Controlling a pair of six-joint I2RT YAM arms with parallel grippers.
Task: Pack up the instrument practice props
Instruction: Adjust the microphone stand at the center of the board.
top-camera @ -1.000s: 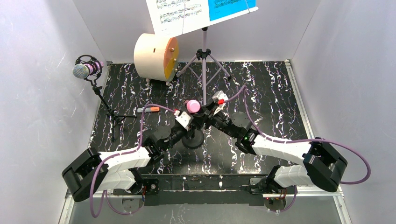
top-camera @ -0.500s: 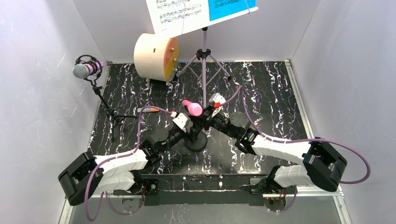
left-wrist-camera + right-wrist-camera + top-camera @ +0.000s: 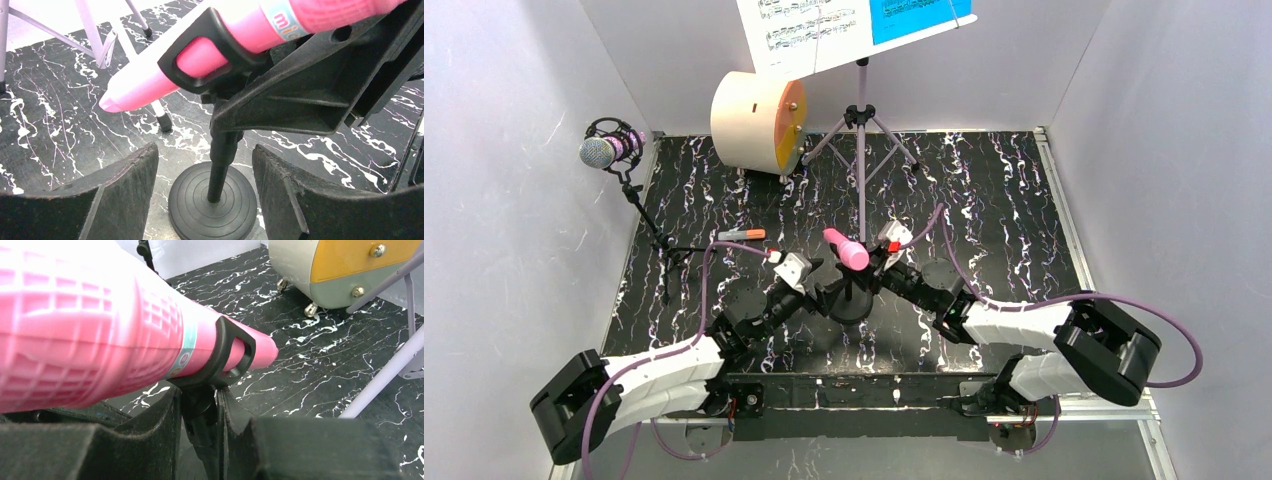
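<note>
The pink microphone (image 3: 846, 250) lies tilted in the clip of a black mic stand (image 3: 220, 160) with a round base (image 3: 849, 302), mid-table. My right gripper (image 3: 874, 262) is shut on the stand's post (image 3: 200, 425) just under the clip. My left gripper (image 3: 796, 268) stands open a little to the left of the stand, its fingers (image 3: 125, 195) clear of the post. At the far left, the glittery purple microphone (image 3: 602, 150) sits on a thin black tripod (image 3: 649, 225). The lilac music rack (image 3: 861, 130) at the back holds blue and white sheet-music pages (image 3: 844, 25).
A cream drum with an orange face (image 3: 759, 120) stands at the back left of the rack. A small orange marker (image 3: 744, 234) lies left of the pink microphone. One lilac rack leg (image 3: 385, 375) runs close beside my right gripper. White walls enclose the marbled black table (image 3: 1004, 200).
My left gripper has opened and drawn back to the near left. My right gripper has closed on the stand's post, and the pink microphone has tipped further and shifted right.
</note>
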